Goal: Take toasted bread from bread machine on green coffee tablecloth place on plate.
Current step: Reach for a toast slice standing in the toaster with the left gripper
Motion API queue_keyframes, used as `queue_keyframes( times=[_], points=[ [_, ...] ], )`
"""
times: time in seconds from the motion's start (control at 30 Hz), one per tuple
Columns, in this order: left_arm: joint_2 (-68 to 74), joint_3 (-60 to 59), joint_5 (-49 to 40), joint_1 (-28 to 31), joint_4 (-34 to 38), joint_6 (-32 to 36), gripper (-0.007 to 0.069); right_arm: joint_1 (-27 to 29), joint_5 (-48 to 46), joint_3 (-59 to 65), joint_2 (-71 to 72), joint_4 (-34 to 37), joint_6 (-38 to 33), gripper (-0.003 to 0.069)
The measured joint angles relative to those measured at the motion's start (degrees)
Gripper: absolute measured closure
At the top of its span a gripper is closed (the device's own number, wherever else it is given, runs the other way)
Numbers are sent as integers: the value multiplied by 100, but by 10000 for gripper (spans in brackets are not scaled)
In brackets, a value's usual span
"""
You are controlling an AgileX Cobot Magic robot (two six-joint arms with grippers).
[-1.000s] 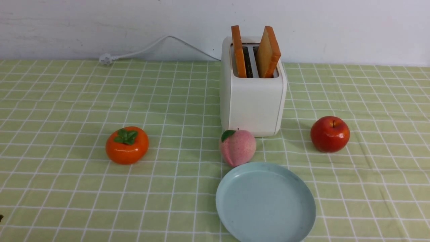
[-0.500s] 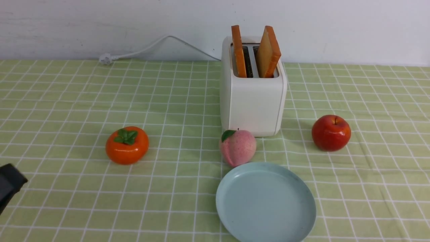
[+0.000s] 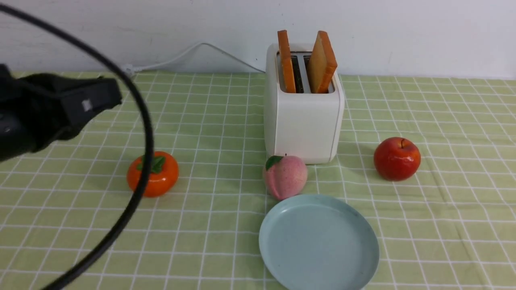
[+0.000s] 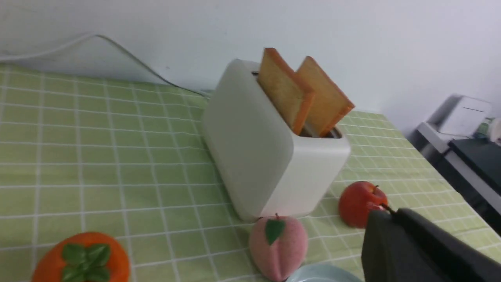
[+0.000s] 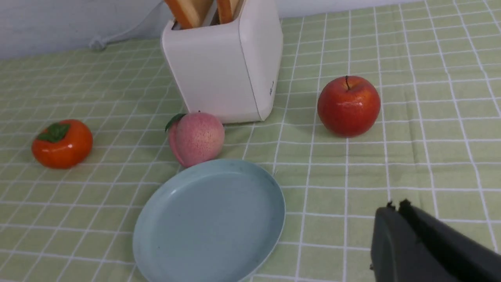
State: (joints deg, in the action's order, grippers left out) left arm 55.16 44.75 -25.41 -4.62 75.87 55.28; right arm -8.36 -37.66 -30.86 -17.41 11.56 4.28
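Two slices of toasted bread (image 3: 286, 60) (image 3: 322, 60) stand upright in the slots of the white bread machine (image 3: 302, 125), at the back of the green coffee tablecloth (image 3: 217, 121). The pale blue plate (image 3: 318, 241) lies in front of it, with nothing on it. My left gripper (image 3: 115, 94) hangs shut and holding nothing over the left of the cloth, far from the toaster; its tip (image 4: 385, 211) shows in the left wrist view. My right gripper (image 5: 395, 205) is also shut with nothing in it, high over the cloth to the right of the plate (image 5: 211, 219), and is outside the front view.
A pink peach (image 3: 285, 176) sits between toaster and plate, touching the plate's far rim. An orange persimmon (image 3: 165, 175) lies to the left and a red apple (image 3: 397, 159) to the right. A black arm cable (image 3: 137, 121) loops across the left. The toaster's white cord (image 3: 181, 56) runs along the wall.
My left arm has risen from the lower left edge into view and now hangs over the left of the cloth, its cable swinging in with it. Toast, toaster and plate have not moved.
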Motion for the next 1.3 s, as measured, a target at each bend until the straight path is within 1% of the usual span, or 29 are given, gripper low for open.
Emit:
queue_keyframes(
  times=[0.03,0.07,0.1,0.13,0.17,0.2,0.23,0.27,0.3,0.33,0.37,0.43,0.57,0.6,0.63,0.67,0.73,0.77,0.8,0.9,1.0,1.13,1.2,1.27,1.3],
  points=[
    [398,223,251,-379,256,362,638,-6,-40,-63,-27,25,-114,660],
    [521,293,390,-551,376,560,638,-6,-55,-75,-32,31,-146,660],
    [721,406,617,-884,505,770,638,-6,-67,-86,-33,52,-176,660],
    [917,520,1036,-1255,680,1102,638,-6,-78,-86,-33,71,-207,659],
    [1198,685,1623,-1802,866,1464,638,-6,-90,-86,-33,76,-209,659],
    [1240,685,1623,-1802,899,1527,638,-6,-97,-86,-33,86,-209,659],
    [1367,791,1988,-2104,999,1778,638,-6,-98,-86,-33,90,-209,659],
    [1635,965,2541,-2510,1232,2084,638,-6,-103,-86,-33,108,-211,659],
    [2022,1240,3179,-2912,1585,2538,638,-6,-103,-86,-33,131,-222,659],
    [2073,1276,3244,-2949,1629,2639,638,-6,-103,-86,-33,131,-222,659],
    [2486,1585,3618,-3142,1958,2971,636,-6,-103,-86,-33,158,-222,659],
    [2947,1933,3733,-3201,2213,3168,620,-6,-103,-86,-33,175,-222,657],
    [3829,2657,3703,-3210,2373,3311,515,-6,-103,-86,-33,180,-226,655],
    [3997,2825,3703,-3210,2373,3311,468,-10,-110,-86,-33,180,-228,655],
    [4029,2858,3697,-3210,2373,3311,468,-10,-110,-86,-33,180,-228,655],
    [4229,3079,3691,-3210,2373,3317,397,-10,-122,-86,-33,180,-228,654],
    [4531,3420,3691,-3210,2373,3328,293,-10,-156,-86,-33,175,-289,652],
    [4531,3420,3691,-3210,2373,3328,284,-10,-153,-86,-33,175,-297,652],
    [4732,3634,3720,-3210,2373,3328,214,-10,-166,-86,-33,175,-380,650],
    [5086,3996,3834,-3192,2373,3328,127,-10,-166,-86,-33,169,-428,648],
    [5522,4413,3867,-3065,2406,3328,90,-10,-166,-86,-33,174,-488,645],
    [5931,4791,3867,-2916,2418,3328,89,-18,-166,-86,-33,180,-506,643],
    [6129,5035,3928,-2839,2424,3328,100,-18,-166,-86,-33,180,-506,641],
    [6285,5220,3933,-2784,2424,3328,127,-18,-171,-86,-33,180,-506,638],
    [6388,5344,3862,-2738,2437,3328,161,-18,-178,-86,-33,175,-506,637]
  ],
)
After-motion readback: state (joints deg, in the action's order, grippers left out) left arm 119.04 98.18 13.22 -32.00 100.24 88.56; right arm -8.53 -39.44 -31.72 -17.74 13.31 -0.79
